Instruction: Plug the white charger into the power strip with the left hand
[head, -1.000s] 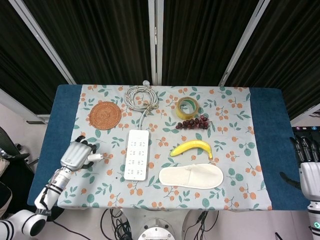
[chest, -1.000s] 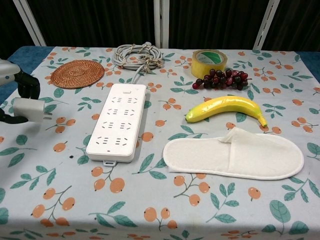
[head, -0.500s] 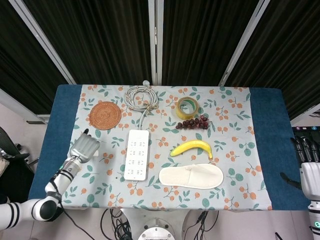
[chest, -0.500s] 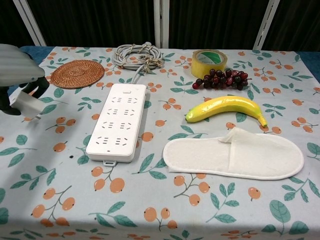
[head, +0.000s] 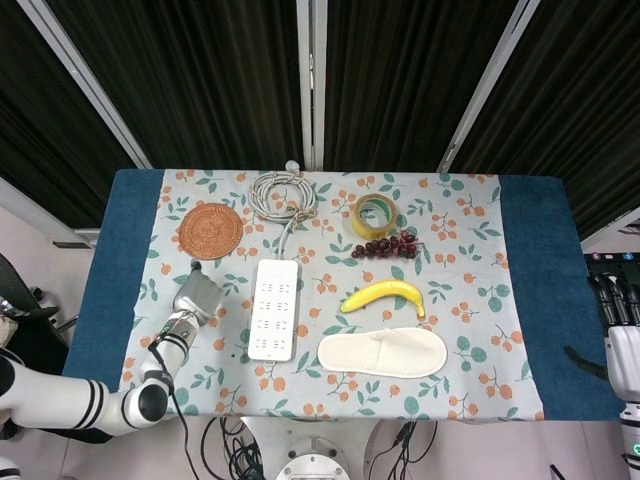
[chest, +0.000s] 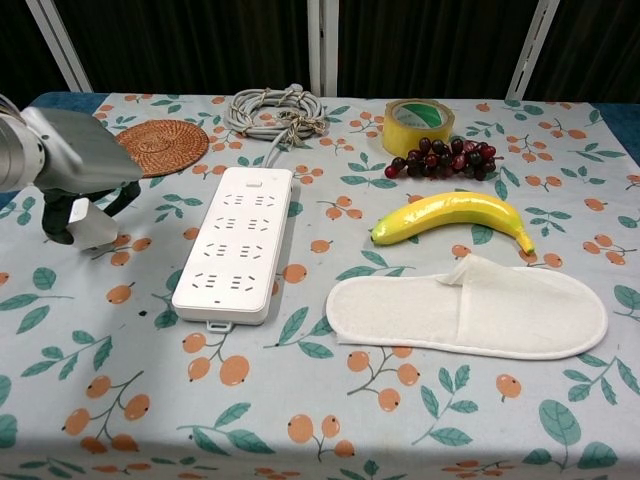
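The white power strip lies lengthwise on the floral cloth, sockets up, its grey cable running back to a coil. My left hand hovers just left of the strip, back of the hand upward. It holds the white charger beneath it between dark fingers; the head view hides the charger under the hand. The charger is off the strip, a short gap to its left. My right hand stays at the table's far right edge, fingers apart and holding nothing.
A woven coaster sits behind the left hand. Right of the strip lie a tape roll, dark grapes, a banana and a white slipper.
My left hand has carried the charger slightly to the right, turning palm down. The right hand has not moved.
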